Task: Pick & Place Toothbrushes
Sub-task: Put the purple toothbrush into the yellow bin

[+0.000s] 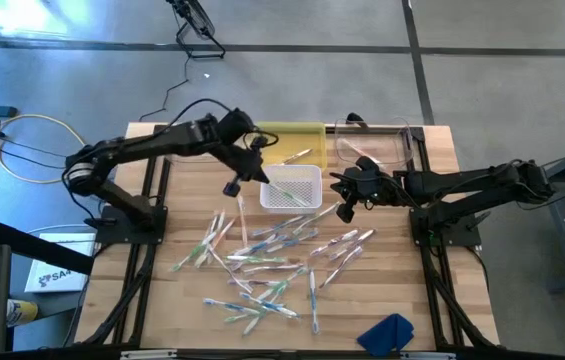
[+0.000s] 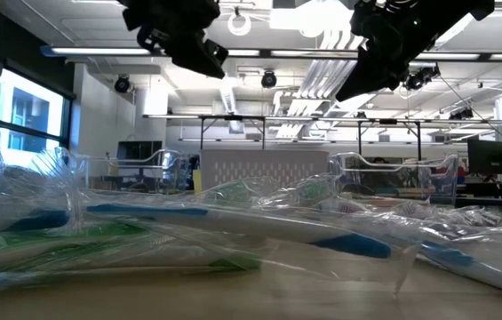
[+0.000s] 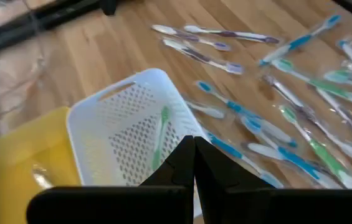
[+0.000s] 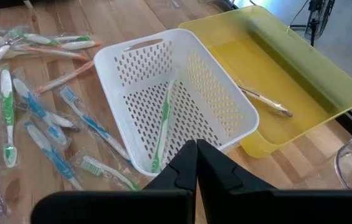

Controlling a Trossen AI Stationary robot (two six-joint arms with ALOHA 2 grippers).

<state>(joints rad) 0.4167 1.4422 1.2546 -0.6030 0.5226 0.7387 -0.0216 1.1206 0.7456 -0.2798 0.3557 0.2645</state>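
One green toothbrush [image 4: 162,121] in my white perforated plastic basket [image 4: 222,102]; loose wrapped toothbrushes [image 1: 262,265] remain; my left gripper [image 3: 194,152] and right gripper [image 4: 196,155] both pressed together, empty.

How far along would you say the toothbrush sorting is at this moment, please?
Barely started. Done: one green toothbrush lies in the white basket, and one brush in the yellow tray. In hand: nothing; the left end effector and right end effector are shut and empty above the basket. Left: the scattered toothbrushes on the table.
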